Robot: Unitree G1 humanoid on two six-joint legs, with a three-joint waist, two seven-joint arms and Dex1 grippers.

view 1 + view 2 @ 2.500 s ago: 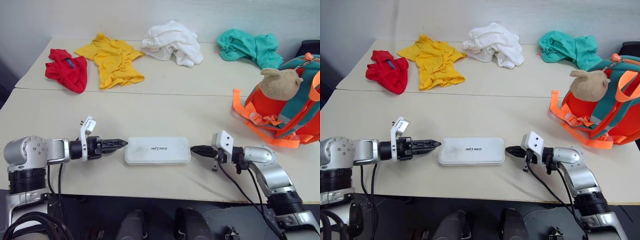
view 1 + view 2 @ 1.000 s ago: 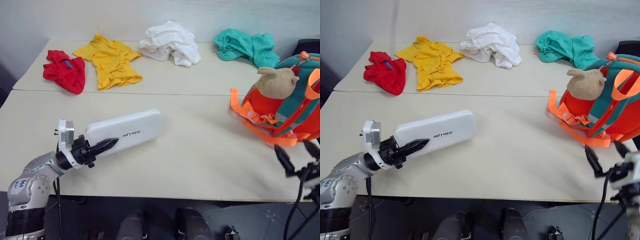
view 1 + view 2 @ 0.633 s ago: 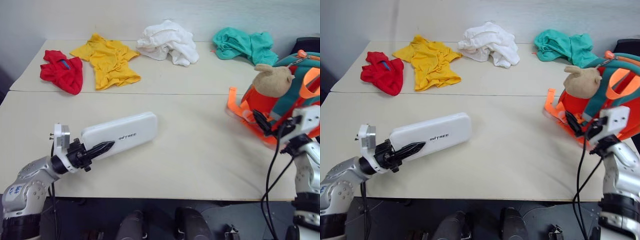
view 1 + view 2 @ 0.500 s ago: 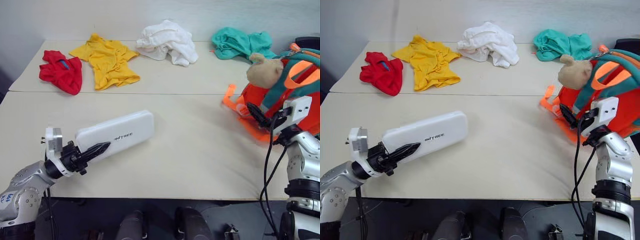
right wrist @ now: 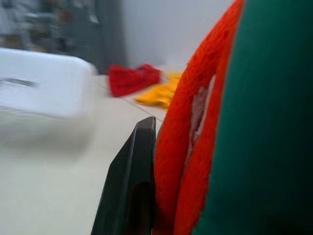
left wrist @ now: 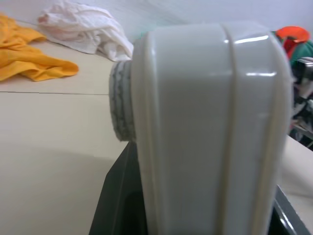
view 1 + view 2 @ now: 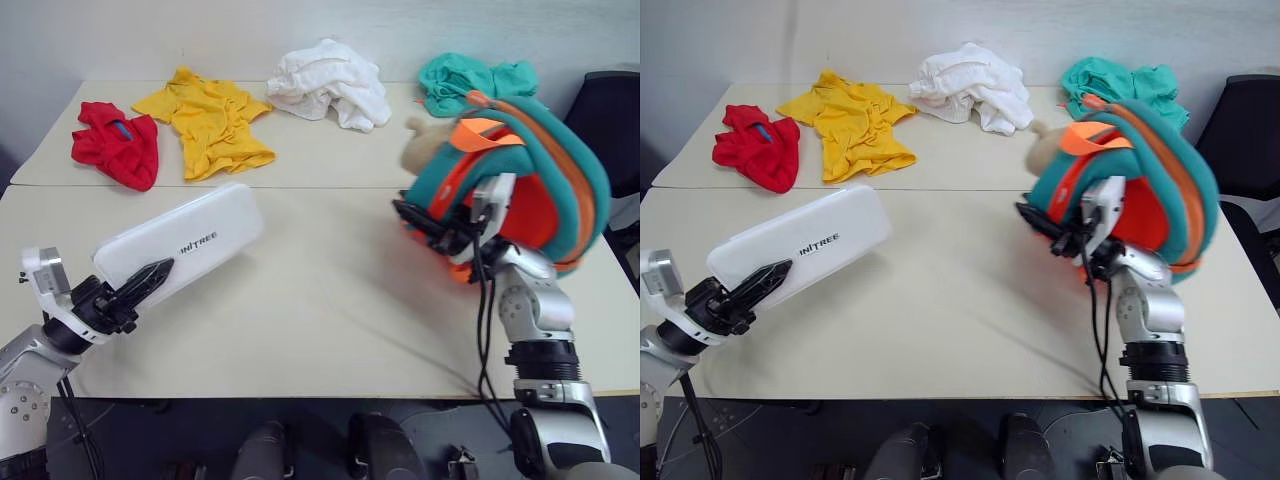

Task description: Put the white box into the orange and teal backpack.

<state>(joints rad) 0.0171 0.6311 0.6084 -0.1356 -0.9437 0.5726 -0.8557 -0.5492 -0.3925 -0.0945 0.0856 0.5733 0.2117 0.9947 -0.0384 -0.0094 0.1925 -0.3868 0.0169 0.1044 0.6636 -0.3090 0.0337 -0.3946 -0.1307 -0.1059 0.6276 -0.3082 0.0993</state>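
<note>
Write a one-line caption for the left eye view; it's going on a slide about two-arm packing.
Left gripper holds the white box raised while right gripper grips the orange and teal backpack.

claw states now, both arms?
Left claw: shut on the box, lifted off the table.
Right claw: shut on the backpack.
</note>
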